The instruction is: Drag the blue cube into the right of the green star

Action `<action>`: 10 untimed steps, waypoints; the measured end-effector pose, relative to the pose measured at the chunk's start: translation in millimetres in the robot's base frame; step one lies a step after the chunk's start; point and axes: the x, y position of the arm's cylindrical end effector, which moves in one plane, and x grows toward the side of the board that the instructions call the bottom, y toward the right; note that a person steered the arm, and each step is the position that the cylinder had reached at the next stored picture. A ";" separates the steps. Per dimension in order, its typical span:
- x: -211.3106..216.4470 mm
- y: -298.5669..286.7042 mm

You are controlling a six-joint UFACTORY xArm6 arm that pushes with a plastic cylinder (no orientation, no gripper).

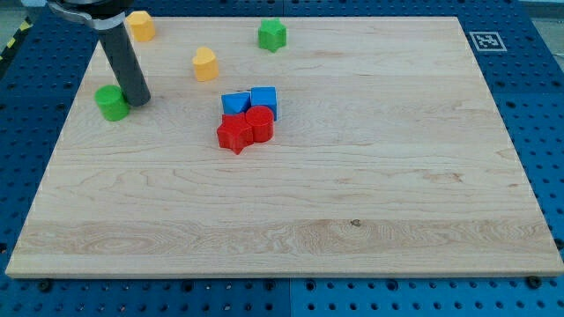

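The blue cube sits near the board's middle, touching a blue triangular block on its left and a red cylinder below it. The green star lies near the view's top, well above the blue cube. My tip rests on the board at the view's left, right beside a green cylinder, far left of the blue cube.
A red star-like block touches the red cylinder. A yellow block lies above-left of the blue pair. Another yellow block sits at the top left, partly behind the rod. The wooden board lies on a blue pegboard.
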 end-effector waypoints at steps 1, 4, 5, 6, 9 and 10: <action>11.1 14.6; -8.0 61.4; -7.6 90.4; -6.9 113.6; 36.8 161.3; 36.8 190.9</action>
